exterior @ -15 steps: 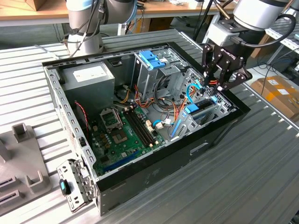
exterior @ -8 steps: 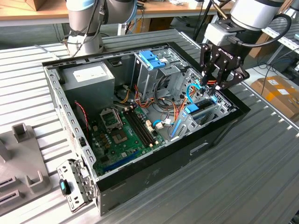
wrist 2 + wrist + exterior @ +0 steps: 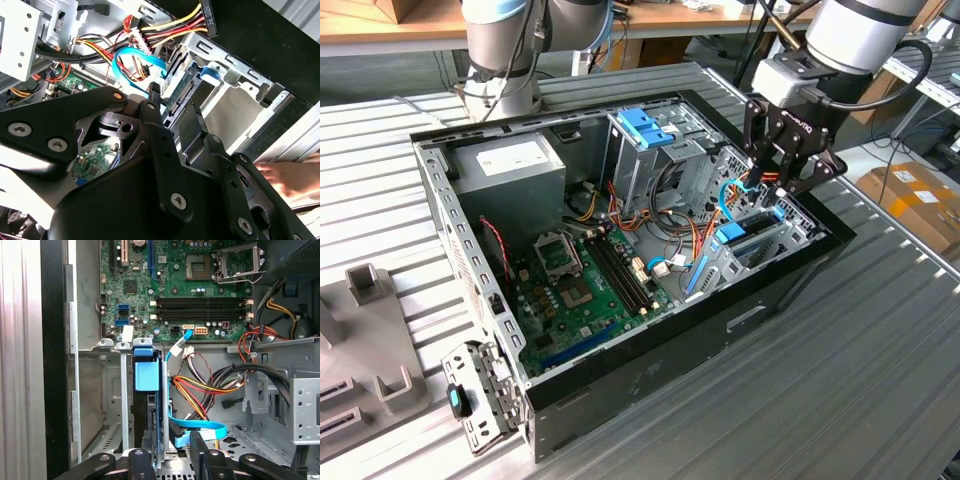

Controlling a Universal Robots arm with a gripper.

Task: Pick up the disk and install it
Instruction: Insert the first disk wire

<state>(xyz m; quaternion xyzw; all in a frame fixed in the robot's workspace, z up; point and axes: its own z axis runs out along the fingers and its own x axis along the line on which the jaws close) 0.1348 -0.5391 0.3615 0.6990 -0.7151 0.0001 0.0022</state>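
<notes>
The disk stands on edge in the metal drive bay at the case's corner on the exterior view's right, its light-blue carrier rail and blue end tab facing up. Its connector edge shows past the fingertips in the second wrist view. My gripper hangs just above the disk's far end, close to the case wall. In both wrist views the black fingers stand apart. The rail's edge shows in the gap of my gripper, and nothing is clamped between the pads.
The open computer case lies on a slatted metal table. A tall metal cage with a blue top, the motherboard and bundled cables with a thin blue cable crowd the bay. A person's hand is outside the case wall.
</notes>
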